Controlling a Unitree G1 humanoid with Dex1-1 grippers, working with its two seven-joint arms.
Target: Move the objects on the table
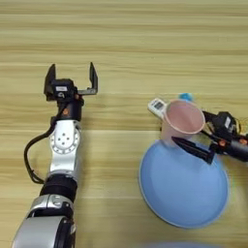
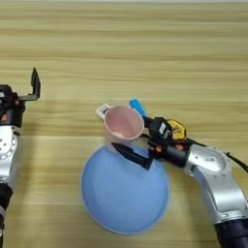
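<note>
The pale pink cup (image 1: 181,117) is held upright in the air over the far rim of the light-blue plate (image 1: 184,193). Behind it, a white remote (image 1: 155,106) pokes out at its left and a small bright-blue block (image 2: 137,106) shows past its right side. My right gripper (image 2: 130,134) reaches in from the right, low over the plate's far edge, and sits around the cup. My left gripper (image 1: 71,78) is far off at the left, open and empty, pointing away from me over bare table (image 1: 126,43).
A yellow-and-black tape measure (image 2: 177,130) lies just behind my right wrist. The big plate fills the near right part of the table. A black cable (image 1: 30,160) loops beside my left forearm.
</note>
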